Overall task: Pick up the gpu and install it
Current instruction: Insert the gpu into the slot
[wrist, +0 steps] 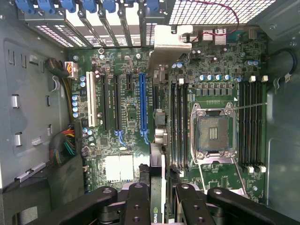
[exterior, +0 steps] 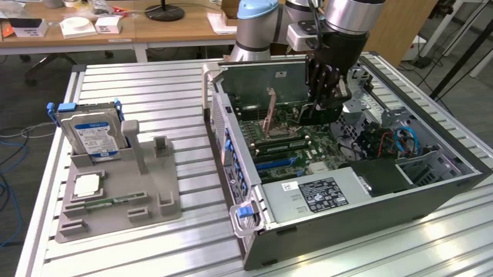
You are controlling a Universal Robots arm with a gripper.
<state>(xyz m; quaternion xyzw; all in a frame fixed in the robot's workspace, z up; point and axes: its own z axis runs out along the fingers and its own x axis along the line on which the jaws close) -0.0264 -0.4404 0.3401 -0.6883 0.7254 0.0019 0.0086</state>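
Gripper (wrist: 159,202) clamped on gpu (wrist: 158,136), card edge-on over the motherboard (wrist: 125,101). Long axis runs parallel to the blue slot (wrist: 142,108), just beside it.

the arm (exterior: 350,17) reaches straight down, its pincer (exterior: 324,109) pointing downward, fingers (wrist: 138,201) clamped on the gpu (wrist: 157,161).

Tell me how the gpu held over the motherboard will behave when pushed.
The gpu looks like a thin, stiff board seen edge-on, so it probably won't flop but may tilt between the fingers gripping one end. Being so thin, it is likely fragile under side load. The metal bracket probably weights the far end.
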